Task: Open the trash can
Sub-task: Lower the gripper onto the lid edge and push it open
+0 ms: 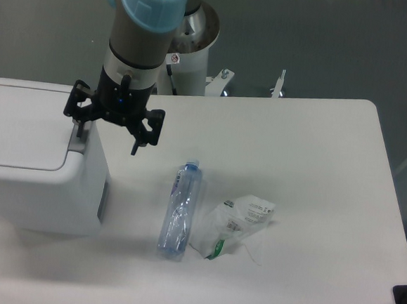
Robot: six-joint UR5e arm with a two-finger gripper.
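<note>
The trash can [33,160] is a large white boxy bin at the left edge of the table, its flat lid down and a grey tab [79,144] on the lid's right side. My gripper [108,139] hangs over the bin's right edge, open and empty. Its left finger [80,127] is right above the grey tab; whether it touches I cannot tell. Its right finger [138,143] hangs past the bin's side over the table.
A clear plastic bottle [180,210] with a blue cap lies on the table right of the bin. A crumpled clear wrapper [237,221] lies beside it. The robot's base [189,59] stands behind the table's far edge.
</note>
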